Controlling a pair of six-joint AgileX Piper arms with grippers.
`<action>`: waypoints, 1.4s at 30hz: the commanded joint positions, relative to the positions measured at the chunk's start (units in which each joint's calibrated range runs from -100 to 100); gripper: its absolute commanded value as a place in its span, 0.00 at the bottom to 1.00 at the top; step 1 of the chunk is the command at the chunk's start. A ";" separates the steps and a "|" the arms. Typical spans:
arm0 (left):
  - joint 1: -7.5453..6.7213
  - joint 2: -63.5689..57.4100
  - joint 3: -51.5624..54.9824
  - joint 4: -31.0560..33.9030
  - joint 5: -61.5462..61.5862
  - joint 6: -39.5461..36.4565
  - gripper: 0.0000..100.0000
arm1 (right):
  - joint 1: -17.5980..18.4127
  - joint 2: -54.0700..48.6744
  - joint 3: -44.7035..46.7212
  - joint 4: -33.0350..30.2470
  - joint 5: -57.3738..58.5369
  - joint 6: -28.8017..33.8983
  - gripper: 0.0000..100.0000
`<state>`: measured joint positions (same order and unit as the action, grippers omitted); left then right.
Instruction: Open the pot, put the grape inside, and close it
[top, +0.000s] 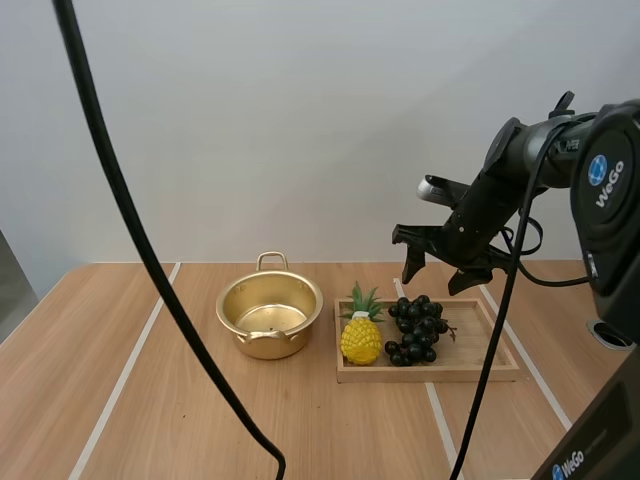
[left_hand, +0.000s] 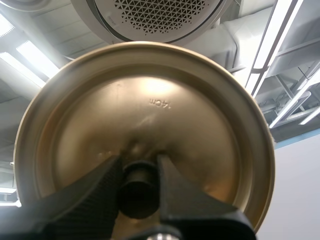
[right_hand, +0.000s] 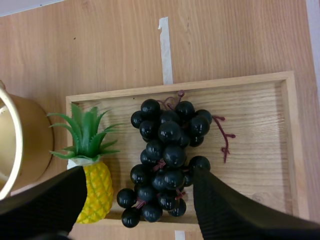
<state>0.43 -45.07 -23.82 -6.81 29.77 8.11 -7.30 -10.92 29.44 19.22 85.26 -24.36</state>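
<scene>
My right arm reaches in from the right, and its pincer (top: 435, 278) points down, fingers apart, above the grapes (top: 416, 329). My left pincer (left_hand: 139, 167) is clamped on the knob (left_hand: 138, 192) of the lid (left_hand: 150, 100). The grapes lie in the wooden tray (top: 480, 366) beside a toy pineapple (top: 361, 336). The uncovered pot (top: 270, 315) stands just left of the tray on the wooden table (top: 120, 400).

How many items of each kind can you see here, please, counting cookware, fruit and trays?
Cookware: 2 (pot, lid)
Fruit: 2 (pineapple, bunch of grapes)
Trays: 1 (wooden tray)
Total: 5
</scene>
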 joint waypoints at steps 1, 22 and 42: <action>0.06 -0.16 -0.46 -0.70 -2.05 -0.55 0.00 | -0.15 1.53 -0.62 0.51 -2.12 -0.54 1.00; 0.06 -0.16 -0.46 -0.70 -1.85 -0.55 0.00 | 0.87 9.15 -0.38 0.41 -10.44 -2.21 1.00; 0.06 -0.16 -0.46 -0.70 -1.85 -0.55 0.00 | 2.63 9.15 3.57 -6.32 -19.47 -0.45 1.00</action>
<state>0.43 -45.07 -23.82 -6.81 29.77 8.11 -4.63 -1.42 32.50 13.47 67.25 -24.77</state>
